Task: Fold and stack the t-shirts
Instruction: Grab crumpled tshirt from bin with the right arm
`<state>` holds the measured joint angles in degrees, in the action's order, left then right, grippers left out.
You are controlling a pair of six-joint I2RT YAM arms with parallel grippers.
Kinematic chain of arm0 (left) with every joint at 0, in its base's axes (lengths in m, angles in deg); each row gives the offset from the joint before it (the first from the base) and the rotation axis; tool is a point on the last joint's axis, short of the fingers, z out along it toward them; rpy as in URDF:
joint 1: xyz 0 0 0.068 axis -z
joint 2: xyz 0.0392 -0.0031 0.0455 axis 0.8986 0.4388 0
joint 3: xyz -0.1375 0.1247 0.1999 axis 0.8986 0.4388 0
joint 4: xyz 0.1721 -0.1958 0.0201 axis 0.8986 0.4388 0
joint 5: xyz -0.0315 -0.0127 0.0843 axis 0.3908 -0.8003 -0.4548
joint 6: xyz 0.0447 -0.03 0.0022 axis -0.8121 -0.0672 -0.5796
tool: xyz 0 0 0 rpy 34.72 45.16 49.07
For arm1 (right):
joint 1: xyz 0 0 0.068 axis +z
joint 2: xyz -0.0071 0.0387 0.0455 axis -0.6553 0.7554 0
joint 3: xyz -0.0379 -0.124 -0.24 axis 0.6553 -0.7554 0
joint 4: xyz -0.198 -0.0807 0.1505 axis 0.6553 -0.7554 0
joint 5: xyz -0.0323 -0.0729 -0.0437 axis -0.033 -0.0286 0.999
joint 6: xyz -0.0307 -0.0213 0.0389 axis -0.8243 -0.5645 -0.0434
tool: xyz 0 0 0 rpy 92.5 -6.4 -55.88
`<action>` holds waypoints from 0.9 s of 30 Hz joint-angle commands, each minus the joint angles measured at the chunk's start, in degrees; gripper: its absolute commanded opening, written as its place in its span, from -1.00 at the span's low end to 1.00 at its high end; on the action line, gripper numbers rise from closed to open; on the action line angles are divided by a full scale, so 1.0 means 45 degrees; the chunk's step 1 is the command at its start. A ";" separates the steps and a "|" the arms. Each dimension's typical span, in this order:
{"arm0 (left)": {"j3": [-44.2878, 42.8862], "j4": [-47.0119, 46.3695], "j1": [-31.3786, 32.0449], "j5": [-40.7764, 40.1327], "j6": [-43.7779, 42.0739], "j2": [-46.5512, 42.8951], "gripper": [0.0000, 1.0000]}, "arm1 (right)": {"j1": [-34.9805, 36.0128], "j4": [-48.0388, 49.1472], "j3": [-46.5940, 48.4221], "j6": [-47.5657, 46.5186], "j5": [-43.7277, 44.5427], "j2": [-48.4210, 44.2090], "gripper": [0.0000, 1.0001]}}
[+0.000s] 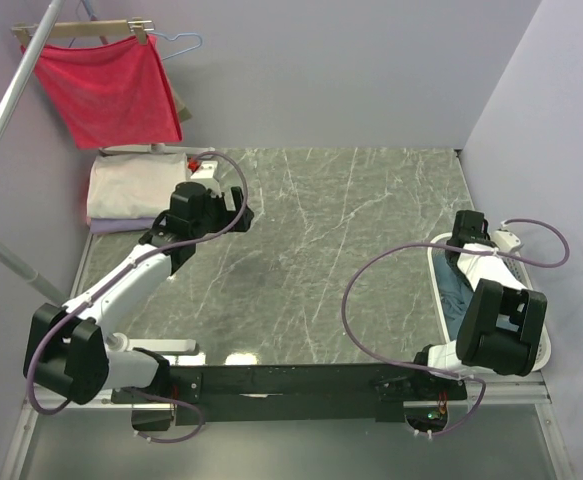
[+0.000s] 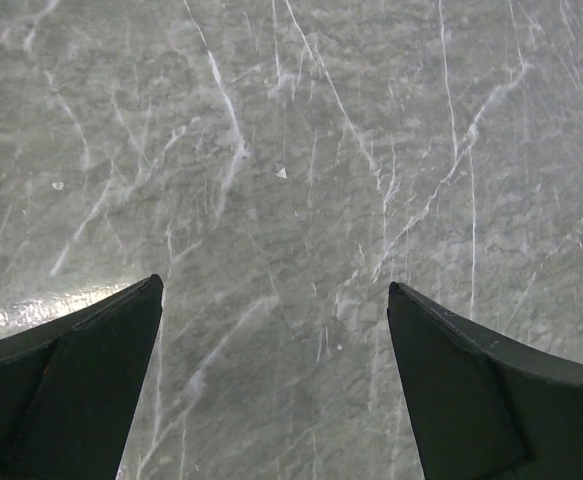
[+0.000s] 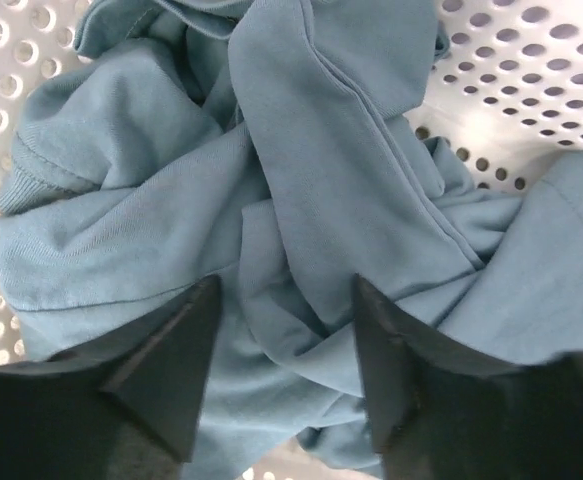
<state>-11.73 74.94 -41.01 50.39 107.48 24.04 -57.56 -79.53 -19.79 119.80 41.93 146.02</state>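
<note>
A crumpled teal-blue t-shirt [image 3: 301, 180] lies in a white perforated basket [image 3: 531, 60] at the right of the table, where only a strip of the shirt [image 1: 454, 300] shows beside the arm. My right gripper [image 3: 286, 285] is pushed down into it. Its jaws are part-way in and straddle a raised fold of the cloth. A cream-white folded t-shirt [image 1: 131, 185] rests on a pale lavender one [image 1: 106, 227] at the far left. My left gripper [image 2: 274, 285] hangs open over bare marble next to that stack, with nothing between its fingers.
A red cloth [image 1: 111, 90] hangs on a wooden hanger over the far-left corner, and a slanted metal pole [image 1: 1, 120] runs down the left side. The basket's rim [image 1: 436, 270] stands against the right wall. Grey marble table [image 1: 331, 260] lies between the arms.
</note>
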 commanded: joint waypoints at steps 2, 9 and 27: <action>-0.0859 0.0279 0.0054 0.0657 -0.0016 0.0415 0.99 | -0.0446 0.0176 0.0323 -0.0139 -0.0618 0.0210 -0.03; -0.0996 0.0357 0.0054 0.0931 0.0043 0.0845 0.99 | -0.0544 0.0313 0.0128 -0.0141 -0.0581 -0.0550 -1.00; -0.1114 -0.0463 0.0054 0.1674 0.0355 0.1569 0.99 | 0.2872 -0.1153 0.8808 -0.2093 -0.6259 -0.6689 -1.00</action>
<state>-14.75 75.64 -41.01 56.12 108.00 31.69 -47.68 -86.02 7.64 113.61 26.98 113.14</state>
